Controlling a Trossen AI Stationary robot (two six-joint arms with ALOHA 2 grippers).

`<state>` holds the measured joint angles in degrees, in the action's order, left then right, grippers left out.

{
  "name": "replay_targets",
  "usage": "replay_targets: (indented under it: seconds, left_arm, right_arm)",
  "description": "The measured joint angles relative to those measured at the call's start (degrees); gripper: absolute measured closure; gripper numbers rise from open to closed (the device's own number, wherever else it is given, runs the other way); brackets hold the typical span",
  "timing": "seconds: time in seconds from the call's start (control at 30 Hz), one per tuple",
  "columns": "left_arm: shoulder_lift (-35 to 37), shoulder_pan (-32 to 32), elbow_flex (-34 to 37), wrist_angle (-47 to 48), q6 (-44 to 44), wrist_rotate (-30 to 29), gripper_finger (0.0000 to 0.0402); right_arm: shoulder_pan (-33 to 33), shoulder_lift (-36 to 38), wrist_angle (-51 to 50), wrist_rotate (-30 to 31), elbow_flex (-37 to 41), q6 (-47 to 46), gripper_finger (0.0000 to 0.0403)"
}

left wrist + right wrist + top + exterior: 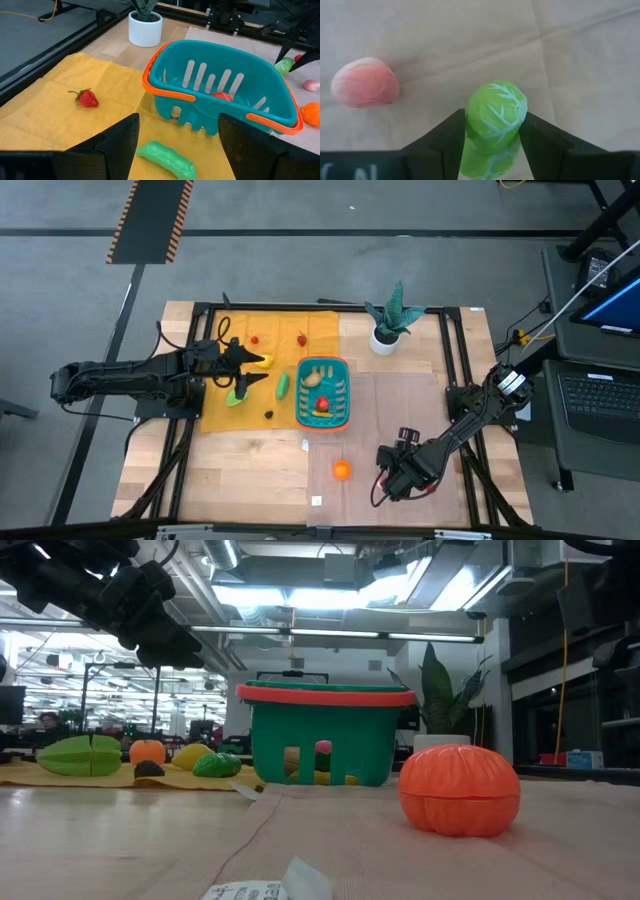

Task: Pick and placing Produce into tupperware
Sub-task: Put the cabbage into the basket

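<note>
the right gripper squeezes a green cabbage toy between its jaws. lift it straight up, clear of the pink fruit beside. the left gripper waits wide open before the teal basket.

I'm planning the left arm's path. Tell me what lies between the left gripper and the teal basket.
In the left wrist view, the open left gripper faces the teal basket with one green pod-shaped vegetable on the yellow cloth between them; the high view agrees.
</note>
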<state>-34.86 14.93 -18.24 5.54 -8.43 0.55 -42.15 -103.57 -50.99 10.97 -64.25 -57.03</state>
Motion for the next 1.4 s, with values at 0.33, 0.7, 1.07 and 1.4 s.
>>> replay_targets:
  seconds: [0.33, 0.7, 1.07, 1.4]
  left_arm:
    - [0.0, 0.0, 0.0, 0.0, 0.0, 0.0, 0.0140]
    - [0.0, 0.0, 0.0, 0.0, 0.0, 0.0, 0.0140]
    - [0.0, 0.0, 0.0, 0.0, 0.0, 0.0, 0.0140]
    - [0.0, 0.0, 0.0, 0.0, 0.0, 0.0, 0.0140]
  right_arm:
    - [0.0, 0.0, 0.6, 0.1, 0.0, 0.4, 0.0221]
    - [0.0, 0.0, 0.6, 0.1, 0.0, 0.5, 0.0184]
    - [0.0, 0.0, 0.6, 0.1, 0.0, 0.5, 0.0058]
    - [0.0, 0.0, 0.6, 0.5, 0.0, 2.0, 0.0037]
